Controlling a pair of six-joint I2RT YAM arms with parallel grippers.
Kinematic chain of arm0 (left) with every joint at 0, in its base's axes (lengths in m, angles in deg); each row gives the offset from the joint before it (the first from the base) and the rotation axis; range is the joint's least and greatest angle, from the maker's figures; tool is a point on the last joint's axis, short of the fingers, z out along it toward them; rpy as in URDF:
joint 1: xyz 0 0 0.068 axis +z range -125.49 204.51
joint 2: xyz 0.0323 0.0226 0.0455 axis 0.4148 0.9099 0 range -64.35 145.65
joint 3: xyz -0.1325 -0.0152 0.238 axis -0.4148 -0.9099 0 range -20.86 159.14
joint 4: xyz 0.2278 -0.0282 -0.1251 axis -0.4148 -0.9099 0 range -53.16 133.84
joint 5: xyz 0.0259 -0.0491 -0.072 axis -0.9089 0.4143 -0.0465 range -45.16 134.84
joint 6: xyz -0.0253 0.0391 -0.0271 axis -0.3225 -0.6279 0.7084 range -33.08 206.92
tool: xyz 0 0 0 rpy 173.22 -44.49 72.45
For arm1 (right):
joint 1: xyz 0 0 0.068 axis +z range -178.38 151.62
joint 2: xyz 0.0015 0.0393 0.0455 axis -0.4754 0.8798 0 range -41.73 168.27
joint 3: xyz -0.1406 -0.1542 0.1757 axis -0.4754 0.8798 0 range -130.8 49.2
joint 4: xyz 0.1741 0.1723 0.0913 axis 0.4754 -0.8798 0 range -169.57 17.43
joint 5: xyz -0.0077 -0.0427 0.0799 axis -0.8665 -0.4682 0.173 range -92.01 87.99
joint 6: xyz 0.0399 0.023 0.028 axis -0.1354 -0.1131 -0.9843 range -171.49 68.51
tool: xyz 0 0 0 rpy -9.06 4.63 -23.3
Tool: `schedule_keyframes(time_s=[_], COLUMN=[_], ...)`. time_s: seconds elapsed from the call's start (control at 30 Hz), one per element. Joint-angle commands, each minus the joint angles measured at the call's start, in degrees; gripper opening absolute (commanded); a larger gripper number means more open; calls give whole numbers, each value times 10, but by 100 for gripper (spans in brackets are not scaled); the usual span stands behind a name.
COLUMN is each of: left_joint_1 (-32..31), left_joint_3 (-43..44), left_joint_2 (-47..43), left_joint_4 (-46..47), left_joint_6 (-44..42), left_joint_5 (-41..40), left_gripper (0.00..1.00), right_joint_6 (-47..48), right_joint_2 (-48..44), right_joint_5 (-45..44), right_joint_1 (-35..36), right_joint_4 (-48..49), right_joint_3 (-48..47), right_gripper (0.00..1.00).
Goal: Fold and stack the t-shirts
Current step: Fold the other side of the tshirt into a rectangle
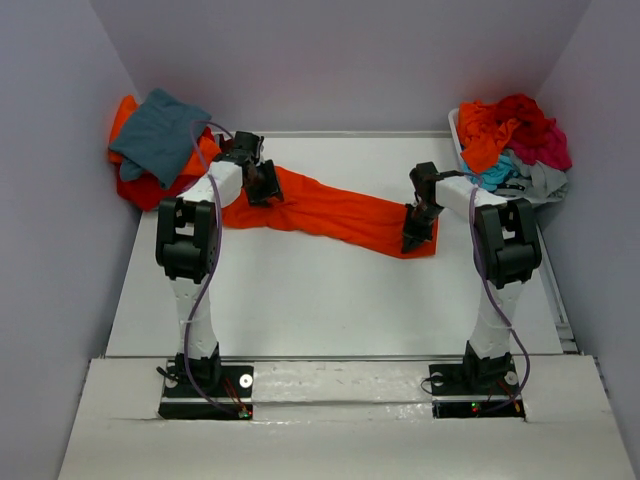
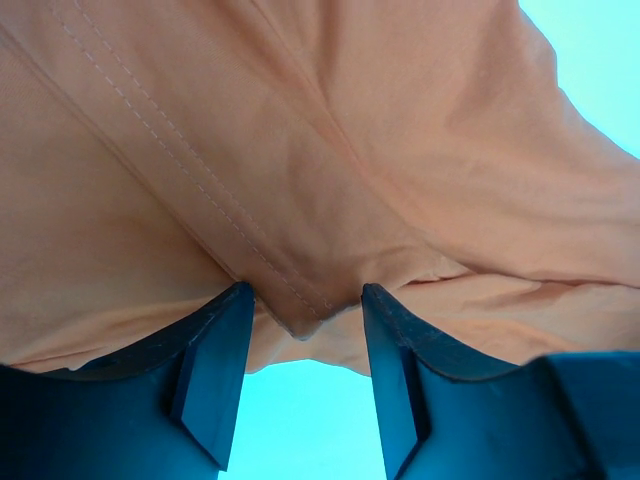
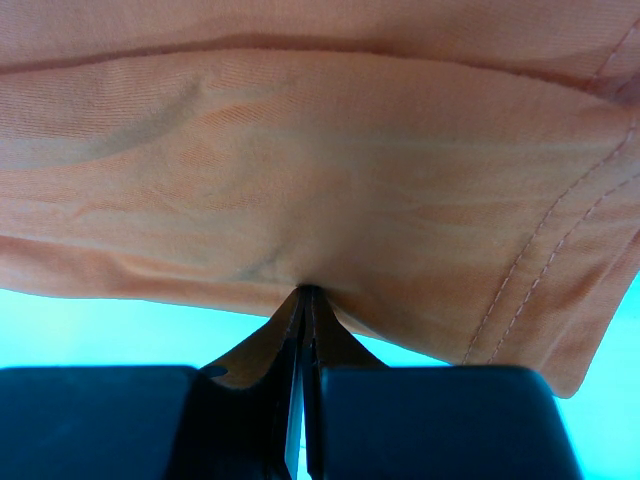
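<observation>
Orange t-shirt [image 1: 330, 212] stretched across frame centre: right tool [image 1: 413, 240] clamps its edge, left tool [image 2: 305, 300] open around the hem; next it likely needs to close there.

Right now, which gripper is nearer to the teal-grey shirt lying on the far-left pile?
Left. The left gripper is at the left end of the orange shirt, just right of the teal-grey shirt. The right gripper pinches its other end, far across the table.

Orange t-shirt [image 1: 330, 212] between left tool [image 1: 263, 187] and right tool [image 1: 413, 238]
</observation>
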Motion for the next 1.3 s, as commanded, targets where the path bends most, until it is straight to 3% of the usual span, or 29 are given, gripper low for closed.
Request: schedule_keyframes(time_s=[0.0, 0.1, 0.27, 0.5, 0.97, 1.27], left_joint_1=[-2, -8, -8, -8, -8, -8], left_joint_3=[35, 42, 50, 67, 135, 169], left_joint_2=[-3, 2, 8, 28, 68, 89], left_joint_4=[3, 1, 1, -2, -2, -15], left_joint_6=[0, 0, 0, -2, 2, -2], left_joint_5=[10, 12, 8, 11, 2, -14], left_gripper=[58, 51, 31, 21, 22, 33], right_joint_6=[1, 1, 2, 4, 7, 9], right_joint_2=[1, 1, 1, 1, 9, 11], right_joint_5=[-15, -15, -15, -15, -22, -19], right_joint_1=[6, 6, 6, 6, 6, 6], right_joint_4=[12, 11, 11, 10, 6, 4], right_joint_3=[12, 11, 10, 10, 12, 7], right_gripper=[7, 7, 7, 7, 7, 7])
